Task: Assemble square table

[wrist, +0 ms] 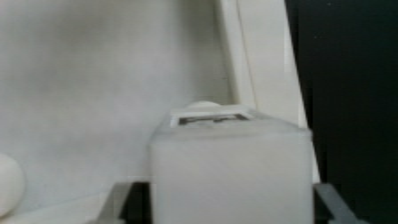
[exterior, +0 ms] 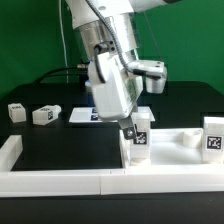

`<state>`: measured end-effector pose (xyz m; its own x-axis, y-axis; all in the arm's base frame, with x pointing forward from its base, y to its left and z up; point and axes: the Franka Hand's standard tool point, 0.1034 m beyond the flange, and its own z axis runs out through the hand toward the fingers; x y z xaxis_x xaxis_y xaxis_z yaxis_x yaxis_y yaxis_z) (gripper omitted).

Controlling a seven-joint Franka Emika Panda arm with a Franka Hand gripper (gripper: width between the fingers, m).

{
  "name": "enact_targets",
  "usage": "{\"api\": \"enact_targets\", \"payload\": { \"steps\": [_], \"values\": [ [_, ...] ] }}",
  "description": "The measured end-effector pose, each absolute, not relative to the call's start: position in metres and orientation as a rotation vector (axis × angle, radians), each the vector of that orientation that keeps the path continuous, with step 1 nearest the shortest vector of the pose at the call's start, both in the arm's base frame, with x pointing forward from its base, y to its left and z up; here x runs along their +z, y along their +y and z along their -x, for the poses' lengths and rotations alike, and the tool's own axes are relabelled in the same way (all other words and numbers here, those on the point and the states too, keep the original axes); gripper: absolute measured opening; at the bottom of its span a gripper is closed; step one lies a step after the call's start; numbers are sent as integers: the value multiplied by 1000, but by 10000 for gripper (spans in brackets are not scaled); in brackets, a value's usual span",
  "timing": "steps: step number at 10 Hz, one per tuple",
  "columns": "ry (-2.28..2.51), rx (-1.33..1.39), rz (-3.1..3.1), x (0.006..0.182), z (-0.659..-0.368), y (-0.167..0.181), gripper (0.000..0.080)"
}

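Note:
In the exterior view my gripper [exterior: 133,130] is shut on a short white leg [exterior: 139,143] with a black-and-white tag. It holds the leg upright at the near left corner of the white square table top [exterior: 172,155]. In the wrist view the leg [wrist: 228,160] fills the space between my two dark fingers [wrist: 128,202]. Beneath it are the top's flat white surface [wrist: 107,80] and its raised rim [wrist: 260,50]. Whether the leg touches the top is hidden. Another tagged leg [exterior: 213,136] stands at the exterior view's right, and two more [exterior: 15,111] [exterior: 43,115] lie at its left.
A long white border rail [exterior: 60,182] runs along the front, with a short piece [exterior: 10,150] turning back at the exterior view's left. The marker board [exterior: 80,116] lies behind the arm. Black cables [exterior: 50,75] trail at the back left.

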<state>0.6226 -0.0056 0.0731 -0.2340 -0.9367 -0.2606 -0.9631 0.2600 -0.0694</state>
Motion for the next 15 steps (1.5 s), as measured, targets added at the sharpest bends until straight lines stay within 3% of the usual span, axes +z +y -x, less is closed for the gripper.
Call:
{"api": "enact_targets", "payload": {
  "steps": [3,4,5,8,11,13,14,15],
  "values": [
    [2067,108,2066,76,-623,2,349],
    [1872,83,2267,81,-625,11,552],
    [1746,83,2365,84,-623,18,619],
    [1441,43,2564,82,-623,14,648],
    [680,-50,2917,85,-627,5,649],
    [721,-45,2907,84,-627,5,649],
    [748,-43,2899,84,-627,5,537],
    [861,-34,2866,84,-627,6,537]
  ]
}}
